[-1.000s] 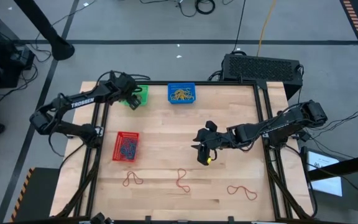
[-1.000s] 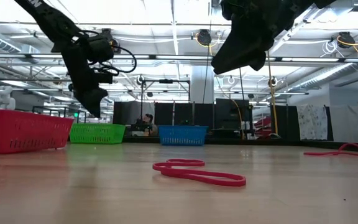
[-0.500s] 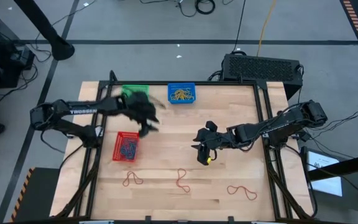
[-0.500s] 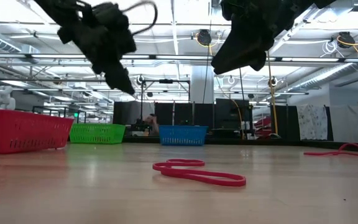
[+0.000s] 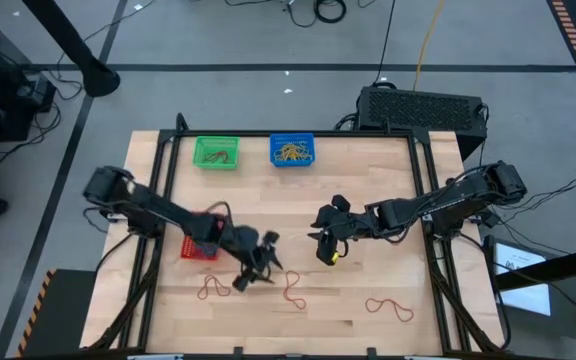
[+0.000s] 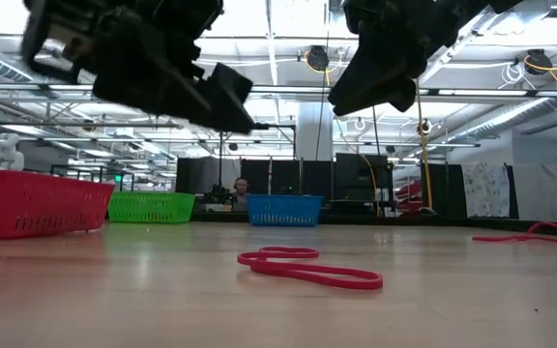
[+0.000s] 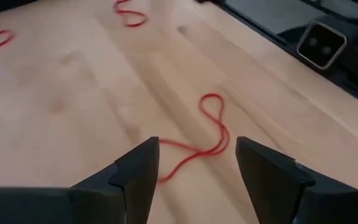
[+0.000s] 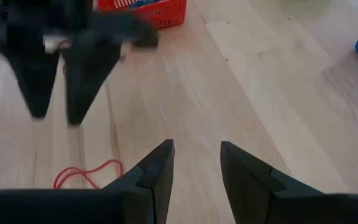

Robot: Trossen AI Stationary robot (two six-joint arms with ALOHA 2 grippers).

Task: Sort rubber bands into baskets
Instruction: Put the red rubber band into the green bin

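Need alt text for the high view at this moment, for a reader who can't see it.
Seen from above, the left gripper reaches over the wooden table toward three loose red rubber bands near the front edge. The right gripper hovers mid-table. A green basket and blue basket sit at the back, a red basket on the left.

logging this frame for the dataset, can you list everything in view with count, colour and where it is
green basket: one, green, far-left corner of the table, dark bands inside
blue basket: one, blue, far edge beside the green one, yellow-tan bands inside
red basket: one, red, left side, dark blue-grey bands inside, partly hidden by the left arm
loose rubber bands: three, red, in a row near the front edge, at left, middle and right
table: one, light wood
black box: one, behind the table's far-right corner
left gripper: open, above the table between the left and middle loose bands
right gripper: open, held above the table's middle
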